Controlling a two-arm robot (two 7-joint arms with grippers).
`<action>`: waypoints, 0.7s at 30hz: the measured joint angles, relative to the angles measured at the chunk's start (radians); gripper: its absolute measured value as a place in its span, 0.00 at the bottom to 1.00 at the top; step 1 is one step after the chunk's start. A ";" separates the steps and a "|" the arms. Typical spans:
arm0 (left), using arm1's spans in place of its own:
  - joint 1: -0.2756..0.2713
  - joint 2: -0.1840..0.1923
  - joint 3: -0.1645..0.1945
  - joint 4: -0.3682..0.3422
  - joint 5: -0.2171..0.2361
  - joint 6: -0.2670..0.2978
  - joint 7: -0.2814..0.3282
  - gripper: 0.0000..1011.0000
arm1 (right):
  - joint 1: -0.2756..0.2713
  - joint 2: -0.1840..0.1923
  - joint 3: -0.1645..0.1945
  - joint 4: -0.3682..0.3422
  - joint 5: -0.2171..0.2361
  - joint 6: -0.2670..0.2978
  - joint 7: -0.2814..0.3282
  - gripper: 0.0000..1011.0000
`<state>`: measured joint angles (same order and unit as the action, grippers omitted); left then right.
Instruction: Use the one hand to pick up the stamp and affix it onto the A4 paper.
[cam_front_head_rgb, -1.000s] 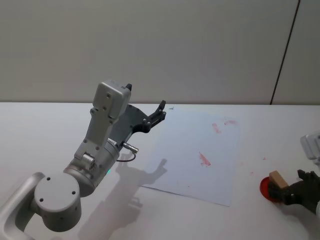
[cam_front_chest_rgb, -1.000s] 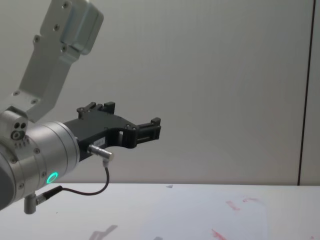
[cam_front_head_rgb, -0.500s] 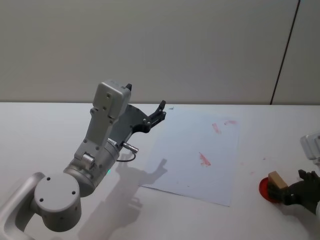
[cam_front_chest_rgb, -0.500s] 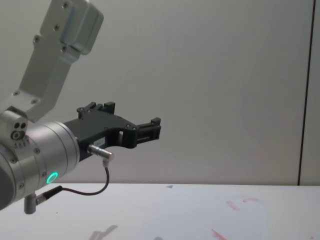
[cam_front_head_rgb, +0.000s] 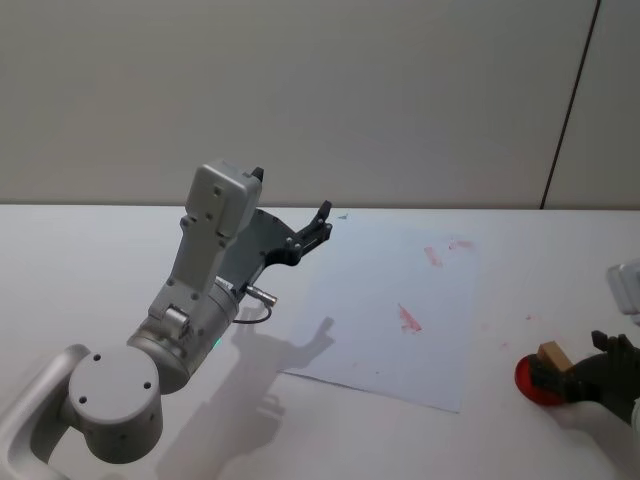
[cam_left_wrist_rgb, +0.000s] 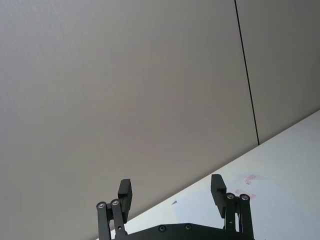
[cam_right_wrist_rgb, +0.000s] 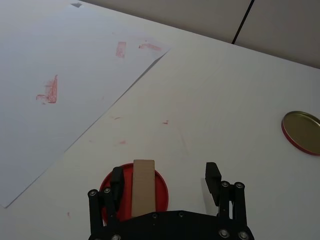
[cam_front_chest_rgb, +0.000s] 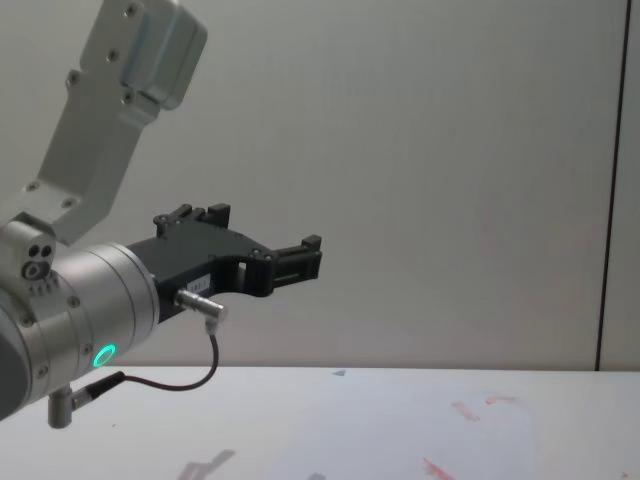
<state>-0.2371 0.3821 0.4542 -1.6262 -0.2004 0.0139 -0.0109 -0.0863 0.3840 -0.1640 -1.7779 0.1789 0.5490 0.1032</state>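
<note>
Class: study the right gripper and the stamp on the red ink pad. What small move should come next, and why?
Probably close the right gripper on the stamp. Its open fingers already straddle the wooden block, which stands on the red ink pad, off the A4 paper. The left gripper hangs raised and open, idle.

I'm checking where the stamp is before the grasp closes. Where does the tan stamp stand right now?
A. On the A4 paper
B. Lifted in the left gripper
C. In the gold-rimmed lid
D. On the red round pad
D: the stamp stands upright on the red round pad, off the edge of the A4 paper, between the spread fingers of the right gripper, which are not yet closed on it.
</note>
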 joint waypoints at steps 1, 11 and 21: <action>0.000 0.000 0.000 0.000 0.000 0.000 0.000 0.99 | 0.000 0.000 0.000 -0.001 0.002 -0.002 0.001 0.99; 0.000 0.000 0.000 0.000 0.000 0.000 0.000 0.99 | -0.002 -0.002 0.008 -0.012 0.021 -0.022 0.009 0.99; 0.000 0.000 0.000 0.000 0.000 0.000 0.000 0.99 | -0.003 -0.003 0.012 -0.018 0.029 -0.031 0.014 0.99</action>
